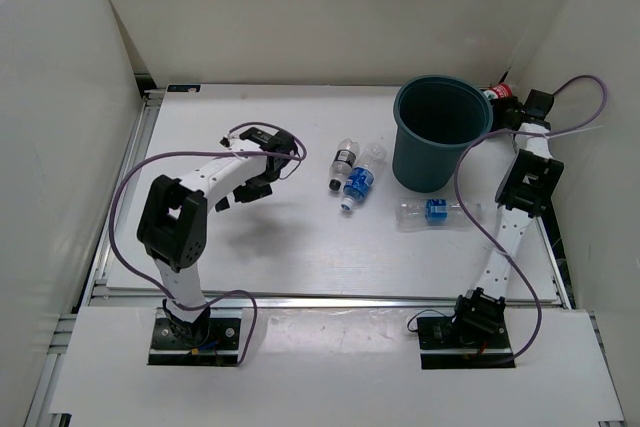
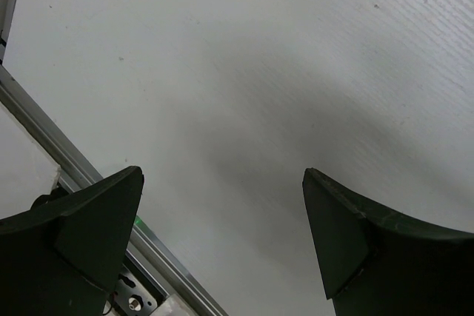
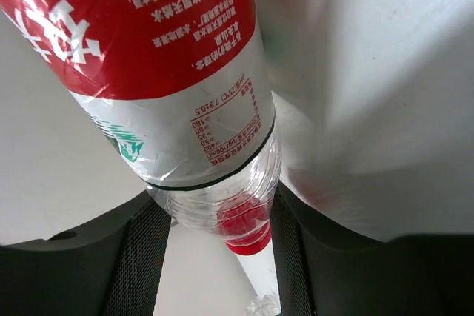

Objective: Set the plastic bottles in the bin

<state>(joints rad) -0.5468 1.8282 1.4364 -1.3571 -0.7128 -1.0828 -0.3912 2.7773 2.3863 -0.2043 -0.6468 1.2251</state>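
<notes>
The dark teal bin (image 1: pixel 440 133) stands upright at the back right of the table. My right gripper (image 1: pixel 508 102) is just right of the bin's rim, shut on a clear bottle with a red label (image 3: pixel 159 64) and a red cap; this bottle also shows in the top view (image 1: pixel 497 93). Three bottles lie on the table: a dark-label one (image 1: pixel 342 165), a blue-label one (image 1: pixel 360 183) beside it, and another blue-label one (image 1: pixel 432 212) in front of the bin. My left gripper (image 1: pixel 262 185) is open and empty over bare table, left of the bottles.
White walls enclose the table on the left, back and right. A metal rail (image 2: pixel 89 175) runs along the table's edge near my left gripper. The right arm's cable (image 1: pixel 580 107) loops toward the right wall.
</notes>
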